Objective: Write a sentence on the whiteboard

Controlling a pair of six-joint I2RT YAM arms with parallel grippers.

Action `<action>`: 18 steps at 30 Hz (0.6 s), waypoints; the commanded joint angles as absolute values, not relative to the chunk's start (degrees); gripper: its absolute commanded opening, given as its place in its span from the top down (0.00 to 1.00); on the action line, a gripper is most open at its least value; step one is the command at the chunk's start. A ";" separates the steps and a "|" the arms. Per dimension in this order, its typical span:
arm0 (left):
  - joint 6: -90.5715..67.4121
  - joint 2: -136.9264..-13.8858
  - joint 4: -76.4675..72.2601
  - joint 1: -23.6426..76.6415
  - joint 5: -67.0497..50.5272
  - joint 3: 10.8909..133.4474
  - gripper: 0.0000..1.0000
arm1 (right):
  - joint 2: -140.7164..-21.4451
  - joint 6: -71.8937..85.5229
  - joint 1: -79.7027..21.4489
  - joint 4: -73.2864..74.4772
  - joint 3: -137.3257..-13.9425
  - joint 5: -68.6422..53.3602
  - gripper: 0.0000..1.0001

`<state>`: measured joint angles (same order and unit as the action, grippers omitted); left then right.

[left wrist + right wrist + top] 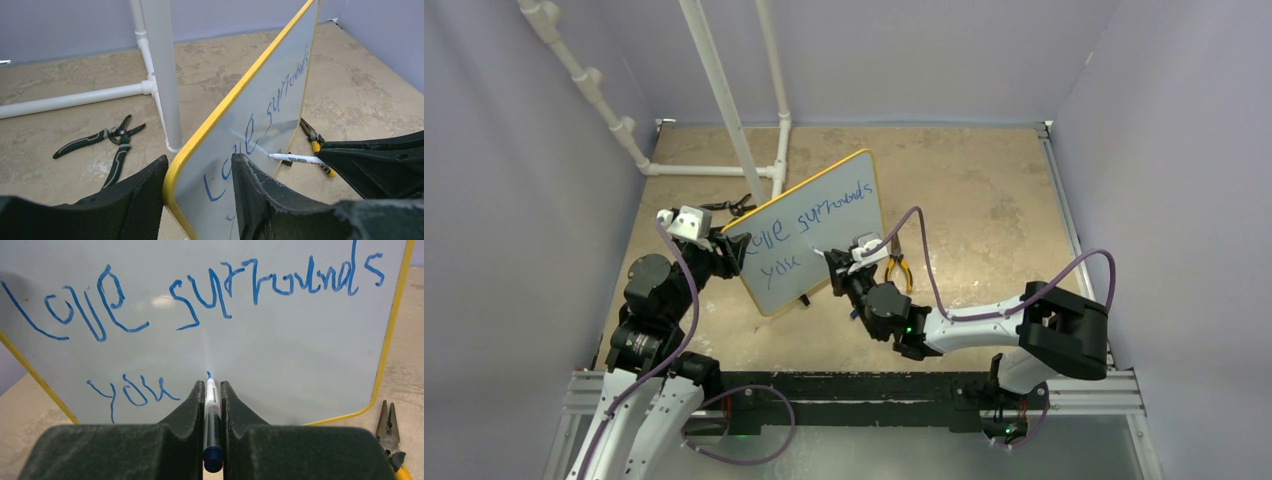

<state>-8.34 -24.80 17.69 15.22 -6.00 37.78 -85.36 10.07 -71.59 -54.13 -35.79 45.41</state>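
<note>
The whiteboard (824,240) stands upright and tilted, a pale board in a yellow frame (220,107). My left gripper (729,250) is part open around its left edge, one finger on each side (200,160). The sentence (200,290) in blue reads roughly "love surrounds" with "you" (132,390) below. My right gripper (210,385) is shut on a white marker (211,410) with a blue end. Its blue tip meets the board just right of "you". The marker (292,158) also shows in the left wrist view.
Yellow-handled pliers (900,268) lie on the tan floor just right of the board's lower corner. Black pliers (107,142) lie behind the board near a white pipe frame (162,75). Pale walls enclose the table on three sides.
</note>
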 commanded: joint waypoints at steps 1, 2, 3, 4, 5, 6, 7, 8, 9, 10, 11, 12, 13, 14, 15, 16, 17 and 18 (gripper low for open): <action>-8.63 -24.68 16.00 15.29 -8.20 37.79 0.52 | -87.13 12.16 -71.25 -52.50 -37.76 45.99 1.00; -8.65 -24.68 16.03 15.29 -8.24 37.80 0.52 | -87.37 12.52 -71.26 -52.13 -37.65 46.00 1.00; -8.62 -24.68 16.00 15.29 -8.23 37.79 0.52 | -87.56 12.90 -71.28 -51.85 -37.62 46.11 1.00; -8.68 -24.67 16.00 15.29 -8.18 37.79 0.52 | -87.68 13.06 -71.25 -51.63 -37.66 46.26 1.00; -8.63 -24.68 16.00 15.29 -8.28 37.85 0.52 | -87.85 13.16 -71.25 -51.54 -37.72 46.55 1.00; -8.63 -24.62 15.99 15.29 -8.21 37.80 0.52 | -88.07 13.29 -71.23 -51.51 -37.71 46.71 1.00; -8.71 -24.64 15.95 15.29 -8.18 37.80 0.52 | -88.14 13.52 -71.27 -51.49 -37.71 46.72 1.00; -8.70 -24.67 16.03 15.29 -8.21 37.79 0.52 | -88.15 13.61 -71.28 -51.50 -37.71 46.75 1.00; -8.68 -24.70 16.00 15.29 -8.25 37.80 0.52 | -88.08 13.62 -71.26 -51.57 -37.77 46.80 1.00; -8.68 -24.70 16.00 15.29 -8.25 37.79 0.52 | -87.88 13.58 -71.28 -51.63 -37.87 46.76 1.00; -8.69 -24.69 16.00 15.29 -8.26 37.79 0.52 | -87.70 13.47 -71.28 -51.77 -37.97 46.76 1.00; -8.70 -24.70 16.00 15.29 -8.26 37.81 0.52 | -87.45 13.26 -71.24 -52.28 -38.05 46.72 1.00; -8.73 -24.70 16.04 15.29 -8.26 37.81 0.52 | -87.12 12.93 -71.28 -52.92 -38.03 46.85 1.00; -8.72 -24.70 15.98 15.29 -8.26 37.79 0.52 | -86.84 12.57 -71.22 -53.58 -37.98 46.85 1.00; -8.70 -24.70 16.04 15.29 -8.26 37.82 0.52 | -86.57 12.30 -71.21 -54.36 -37.98 46.78 1.00; -8.73 -24.70 16.00 15.29 -8.27 37.80 0.52 | -86.39 11.99 -71.27 -55.00 -38.01 46.82 1.00; -8.72 -24.70 16.00 15.29 -8.31 37.79 0.52 | -86.12 11.66 -71.28 -55.82 -37.97 46.87 1.00; -8.71 -24.70 15.99 15.29 -8.27 37.79 0.52 | -85.86 11.27 -71.21 -56.64 -37.97 47.03 1.00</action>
<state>-8.36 -24.80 17.69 15.22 -5.96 37.76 -87.33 11.92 -71.68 -51.37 -35.79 45.63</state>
